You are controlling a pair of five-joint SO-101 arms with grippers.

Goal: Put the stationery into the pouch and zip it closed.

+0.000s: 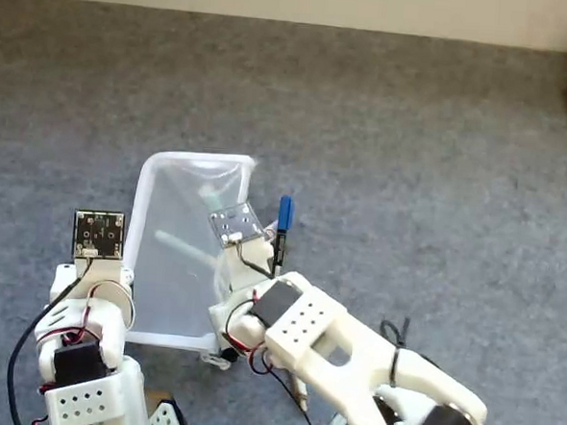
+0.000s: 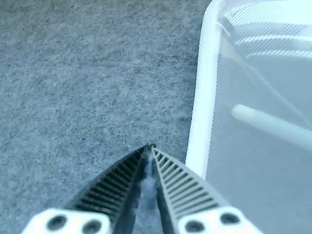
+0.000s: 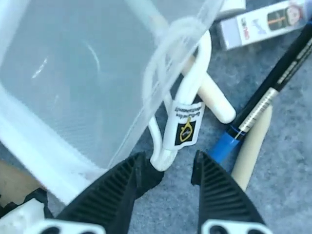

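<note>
The left gripper, jaws together, hangs over the carpet just beside the pouch rim. The right gripper, jaws apart, straddles the end of the pouch's pull loop, which looks thin and floppy and is best pinched below its tag. The mesh pouch lies toward the carpet's near edge and looks light and limp. Just beyond it, the pen is stiff and probably slick.

light: soft, even | shadows: faint | glare: sheen on pouch

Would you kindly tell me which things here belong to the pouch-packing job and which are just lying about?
Job: mesh pouch; its white pull loop; blue-capped black pen; sleeved eraser; cream stick; white stick inside the pouch; right end effector, open at the loop.

Lying about: grey carpet; tan object by the pouch corner, unidentifiable.
</note>
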